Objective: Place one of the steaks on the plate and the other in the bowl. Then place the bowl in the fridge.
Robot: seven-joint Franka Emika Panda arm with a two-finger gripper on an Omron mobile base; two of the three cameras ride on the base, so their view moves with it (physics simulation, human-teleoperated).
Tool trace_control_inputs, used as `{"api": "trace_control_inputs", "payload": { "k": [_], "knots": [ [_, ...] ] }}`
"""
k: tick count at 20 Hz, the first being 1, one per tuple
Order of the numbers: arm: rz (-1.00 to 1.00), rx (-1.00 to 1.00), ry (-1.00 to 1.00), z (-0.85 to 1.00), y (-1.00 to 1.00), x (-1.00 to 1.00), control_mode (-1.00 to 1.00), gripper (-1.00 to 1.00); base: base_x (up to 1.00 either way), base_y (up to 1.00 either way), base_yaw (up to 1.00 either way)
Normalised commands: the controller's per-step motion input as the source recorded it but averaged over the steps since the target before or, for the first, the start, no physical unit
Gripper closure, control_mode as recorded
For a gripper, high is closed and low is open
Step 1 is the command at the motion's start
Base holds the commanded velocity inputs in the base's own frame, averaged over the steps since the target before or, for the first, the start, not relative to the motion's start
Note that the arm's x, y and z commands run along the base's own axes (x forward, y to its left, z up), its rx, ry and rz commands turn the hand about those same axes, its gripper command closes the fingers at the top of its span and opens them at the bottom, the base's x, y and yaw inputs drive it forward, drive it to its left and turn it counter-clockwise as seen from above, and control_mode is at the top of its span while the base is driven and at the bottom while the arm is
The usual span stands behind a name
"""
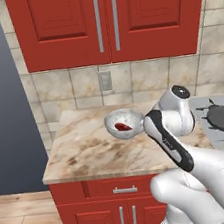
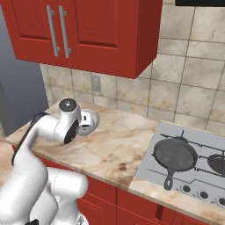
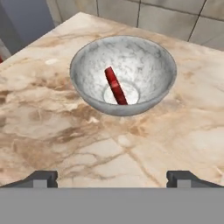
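So the bowl (image 3: 123, 74) is sitting on the marble counter (image 3: 52, 131), and one steak (image 3: 116, 86) is already inside it, a little dark-red slab leaning from the bottom up against the inner wall, tilted rather than lying flat. In the left base view the bowl (image 1: 124, 123) sits toward the far side of the counter (image 1: 89, 152), roughly under the wall outlet (image 1: 105, 80), and you can spot the steak (image 1: 122, 126) as a red patch inside. From the right base view the bowl (image 2: 88, 121) is mostly tucked behind the robot's wrist, just its rim and side poking out.

The hand (image 3: 112, 178) is wide open and holding nothing. Its two dark fingertips (image 3: 41, 178) sit far apart at the bottom of the hand view, over bare counter on the near side of the bowl, not touching it. The camera looks down into the bowl at an angle.

Off to the right there's a cooktop (image 2: 184, 158) with a black long-handled skillet (image 2: 175, 156) on a burner, well apart from the bowl. Red cabinets (image 1: 106, 19) hang above the tiled backsplash (image 1: 149, 76), and more red doors and a drawer (image 1: 122, 189) sit below the counter. The grey surface at the far left of the right base view (image 2: 19, 96) could be the fridge, but I can't tell for sure.
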Motion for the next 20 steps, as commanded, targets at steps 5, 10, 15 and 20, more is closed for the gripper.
{"api": "trace_control_inputs", "payload": {
  "k": [5,10,15,20],
  "knots": [
    [-0.17,0.0,0.2,0.33,-0.31,-0.85,-1.0,-1.0,0.0,0.0,0.0],
    [-0.07,0.0,0.01,0.0,-0.14,-0.8,-1.0,-1.0,0.0,0.0,0.0],
    [0.0,0.0,-0.02,0.0,0.0,-0.19,-1.0,-1.0,0.0,0.0,0.0],
    [0.0,0.0,-0.01,0.0,0.0,-0.02,-1.0,-1.0,0.0,0.0,0.0]
  ]
}}
